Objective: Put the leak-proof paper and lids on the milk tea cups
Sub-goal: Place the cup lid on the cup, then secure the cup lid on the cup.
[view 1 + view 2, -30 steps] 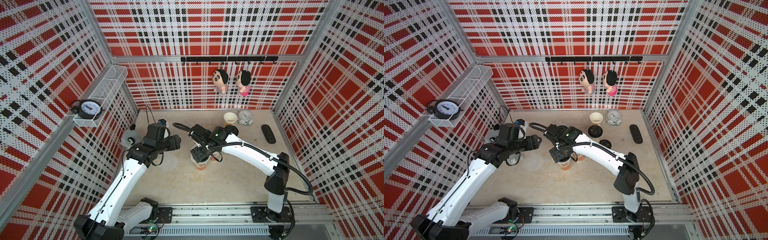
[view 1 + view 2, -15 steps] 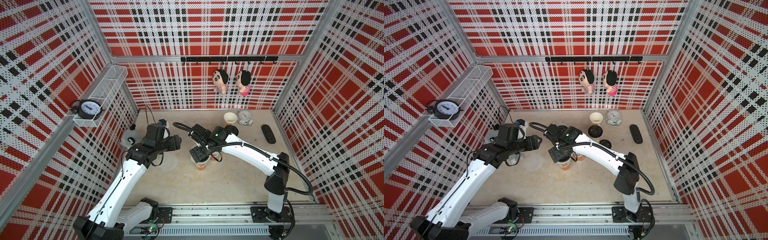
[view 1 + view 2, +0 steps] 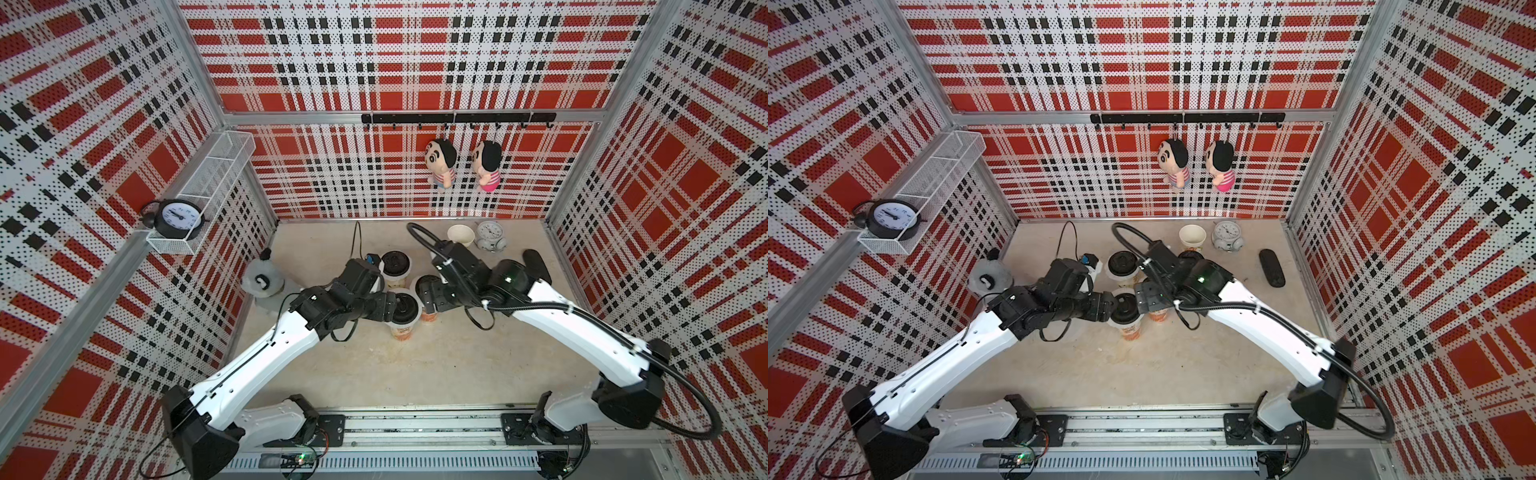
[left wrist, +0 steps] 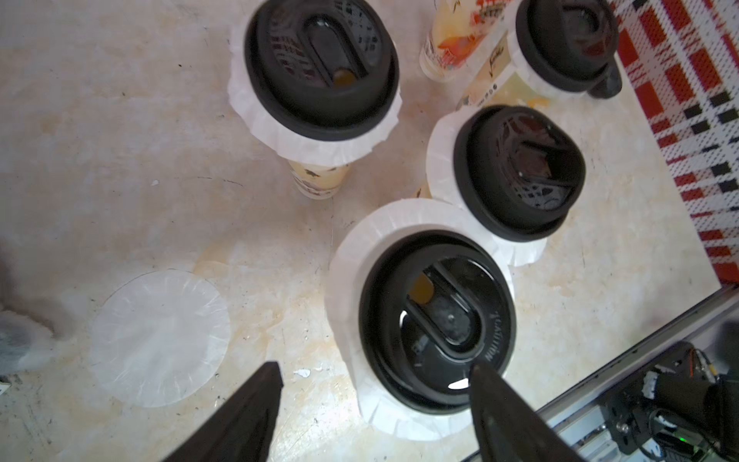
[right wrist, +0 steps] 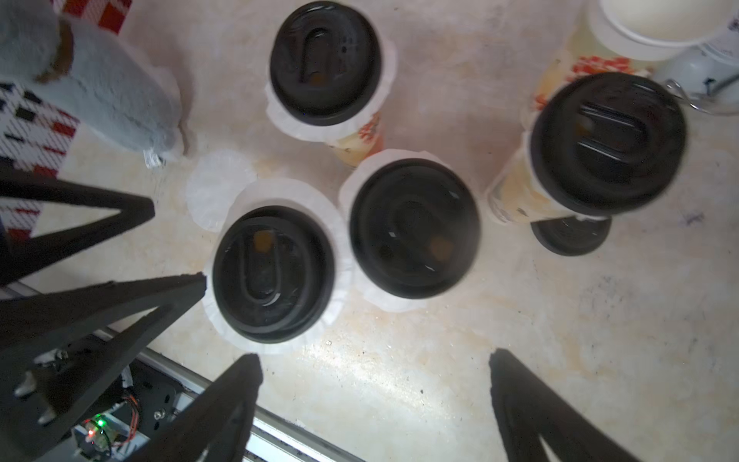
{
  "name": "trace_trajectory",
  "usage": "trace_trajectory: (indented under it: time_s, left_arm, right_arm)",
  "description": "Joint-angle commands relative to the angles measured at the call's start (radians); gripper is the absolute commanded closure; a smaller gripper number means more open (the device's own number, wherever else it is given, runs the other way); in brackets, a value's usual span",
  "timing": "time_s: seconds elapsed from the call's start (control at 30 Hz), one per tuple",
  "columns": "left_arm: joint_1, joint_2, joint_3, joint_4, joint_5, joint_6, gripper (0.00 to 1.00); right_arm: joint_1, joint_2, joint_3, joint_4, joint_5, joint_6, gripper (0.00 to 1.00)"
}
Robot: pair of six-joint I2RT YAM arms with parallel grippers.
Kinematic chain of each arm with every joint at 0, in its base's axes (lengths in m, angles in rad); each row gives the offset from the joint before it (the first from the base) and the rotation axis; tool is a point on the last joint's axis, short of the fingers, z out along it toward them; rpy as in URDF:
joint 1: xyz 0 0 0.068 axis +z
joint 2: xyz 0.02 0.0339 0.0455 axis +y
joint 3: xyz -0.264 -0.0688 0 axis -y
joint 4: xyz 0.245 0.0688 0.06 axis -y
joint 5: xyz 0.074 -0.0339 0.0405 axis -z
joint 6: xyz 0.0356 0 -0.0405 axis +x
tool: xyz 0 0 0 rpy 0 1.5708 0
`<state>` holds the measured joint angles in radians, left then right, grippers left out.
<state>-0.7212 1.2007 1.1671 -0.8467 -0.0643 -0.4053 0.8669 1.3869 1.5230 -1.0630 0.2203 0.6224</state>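
Several milk tea cups stand mid-table under black lids, with leak-proof paper [image 4: 352, 280] frilling out below three of the lids. The front cup [image 3: 402, 330] shows in both top views. My left gripper [image 4: 376, 384] is open over that cup, one fingertip [image 4: 492, 396] above its lid [image 5: 272, 272]. My right gripper [image 5: 374, 372] is open over bare table beside the same cup and holds nothing. One loose sheet of leak-proof paper [image 4: 160, 338] lies flat on the table. An uncovered cup [image 3: 460, 237] stands at the back.
A spare black lid [image 5: 572, 236] lies by the cup furthest back among the lidded ones. A white alarm clock [image 3: 490, 235] and a black oblong object [image 3: 536, 266] sit at the back right. A grey plush toy [image 3: 262, 280] stands by the left wall.
My right gripper has drawn back to the right off the front cup and opened wider, leaving its lid in sight. The left gripper has moved right, over that cup.
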Motion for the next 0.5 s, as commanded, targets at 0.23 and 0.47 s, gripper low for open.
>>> trace_trajectory:
  time_s: [0.23, 0.47]
  left_arm:
    - [-0.034, 0.076, 0.05, 0.006, -0.079, -0.027, 0.22]
    - [-0.023, 0.084, 0.048, 0.033, -0.069, -0.029, 0.23]
  right_arm:
    - [-0.055, -0.132, -0.209, 0.102, -0.048, 0.097, 0.11]
    - [-0.056, -0.128, -0.243, 0.134, -0.065, 0.105, 0.12]
